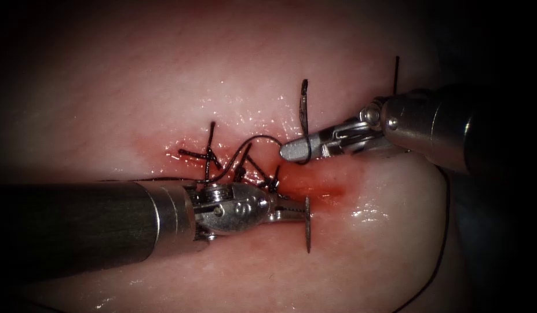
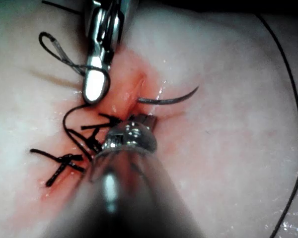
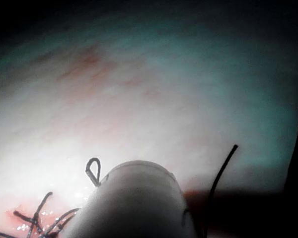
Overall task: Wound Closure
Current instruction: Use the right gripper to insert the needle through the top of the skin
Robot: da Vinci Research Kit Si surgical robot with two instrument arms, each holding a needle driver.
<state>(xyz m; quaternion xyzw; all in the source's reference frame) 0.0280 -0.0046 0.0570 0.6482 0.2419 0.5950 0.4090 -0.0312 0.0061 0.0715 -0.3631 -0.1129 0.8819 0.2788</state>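
Left end effector (image 1: 291,213) clamps needle (image 1: 307,223) (clear of tissue (image 1: 164,81)); right end effector (image 1: 297,149) clamps thread (image 1: 254,142).

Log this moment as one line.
left tool: holds needle near its blunt end, clear of tissue | right tool: shut on thread | earlier stitches tied

Two tools: the left tool (image 1: 294,214) and the right tool (image 1: 297,149). One needle (image 1: 307,223). One tissue (image 1: 164,75) with one cut (image 1: 314,185). One long thread (image 1: 254,142). Several cut ends (image 1: 207,153) by the knots; their exact number cannot be told
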